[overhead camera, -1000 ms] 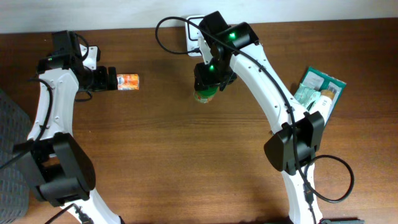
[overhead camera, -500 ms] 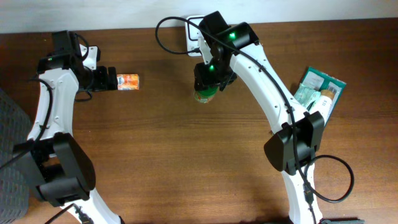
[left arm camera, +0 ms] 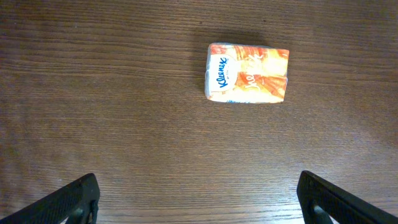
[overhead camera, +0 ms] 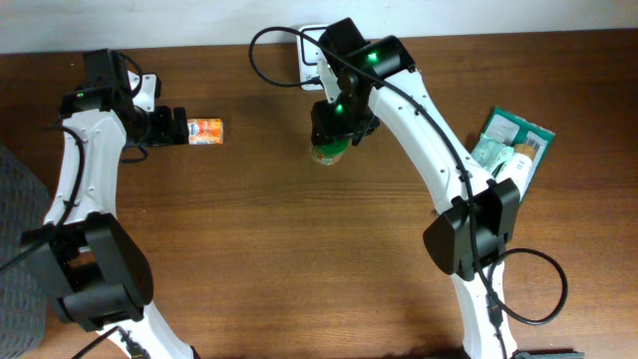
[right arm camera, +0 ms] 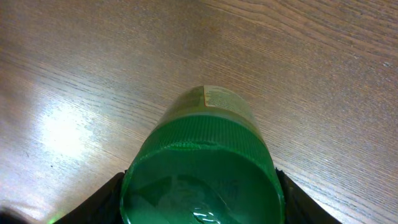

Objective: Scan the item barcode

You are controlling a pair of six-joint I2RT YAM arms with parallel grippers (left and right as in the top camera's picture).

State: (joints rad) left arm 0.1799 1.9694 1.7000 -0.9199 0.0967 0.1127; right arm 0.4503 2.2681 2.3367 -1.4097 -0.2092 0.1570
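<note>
My right gripper (overhead camera: 335, 124) is shut on a green-lidded container (overhead camera: 327, 152) and holds it well above the table at the back centre. In the right wrist view its green lid (right arm camera: 202, 168) fills the space between the black fingers (right arm camera: 104, 202), and a pale printed label (right arm camera: 219, 96) shows beyond it; I cannot make out a barcode. My left gripper (overhead camera: 171, 128) stands open at the back left, facing an orange and white Kleenex tissue pack (overhead camera: 205, 132). The pack (left arm camera: 247, 73) lies flat, just ahead of the left gripper (left arm camera: 199, 199), untouched.
A white device with a black cable (overhead camera: 307, 62) sits at the back edge, partly behind the right arm. A heap of green and white packets (overhead camera: 510, 150) lies at the right. Bare brown wood (overhead camera: 299, 259) covers the middle and front.
</note>
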